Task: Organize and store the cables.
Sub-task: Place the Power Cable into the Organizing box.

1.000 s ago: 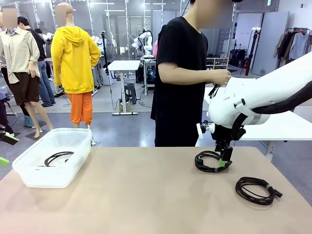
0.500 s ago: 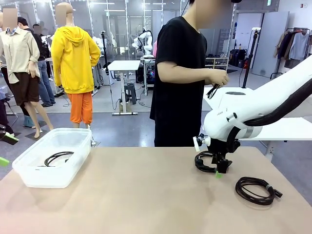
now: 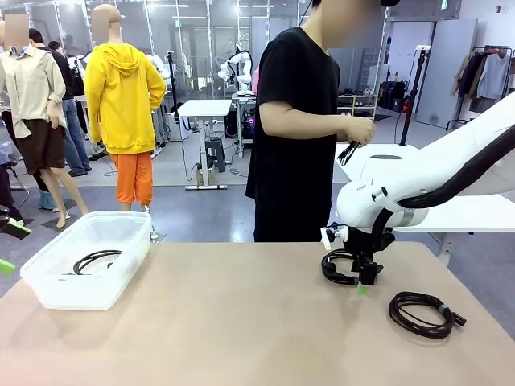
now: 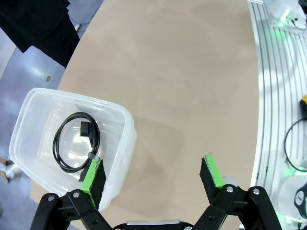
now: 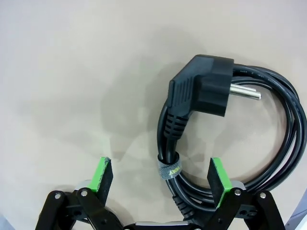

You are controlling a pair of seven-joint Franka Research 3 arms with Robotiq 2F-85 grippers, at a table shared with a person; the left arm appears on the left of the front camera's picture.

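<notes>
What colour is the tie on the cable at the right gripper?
Greyish olive tie; best in the right wrist view.

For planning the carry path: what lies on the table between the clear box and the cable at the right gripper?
Nothing: in the front view the table between the clear box and the cable by the right gripper is bare.

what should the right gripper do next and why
Probably close on the bundle. In the right wrist view the right gripper straddles the coiled power cable at its tie, with the green pads on either side and a gap to the cord. The coil lies flat on the table, so a squeeze there should catch the tied strands before lifting toward the clear bin.
</notes>
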